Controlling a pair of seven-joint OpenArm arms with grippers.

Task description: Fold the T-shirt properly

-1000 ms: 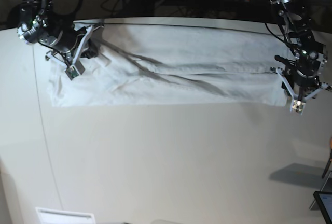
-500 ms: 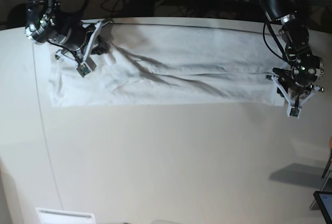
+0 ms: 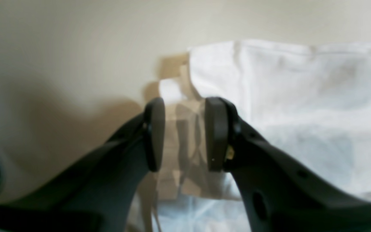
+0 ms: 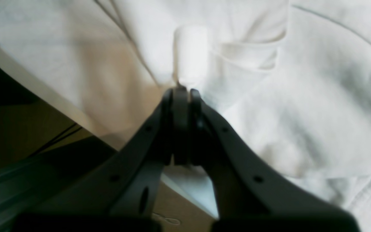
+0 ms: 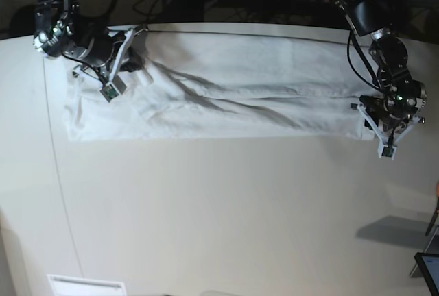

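T-shirt (image 5: 219, 87) cloth lies spread in a long, wrinkled white band across the far side of the pale tabletop (image 5: 226, 220). At the band's left end in the base view, the right tool (image 4: 181, 91) has its fingers pressed together, apparently pinching a small fold of the fabric, though that view is blurred. At the right end, the left tool (image 3: 184, 132) hangs with its fingers spread, empty, over the shirt's corner edge.
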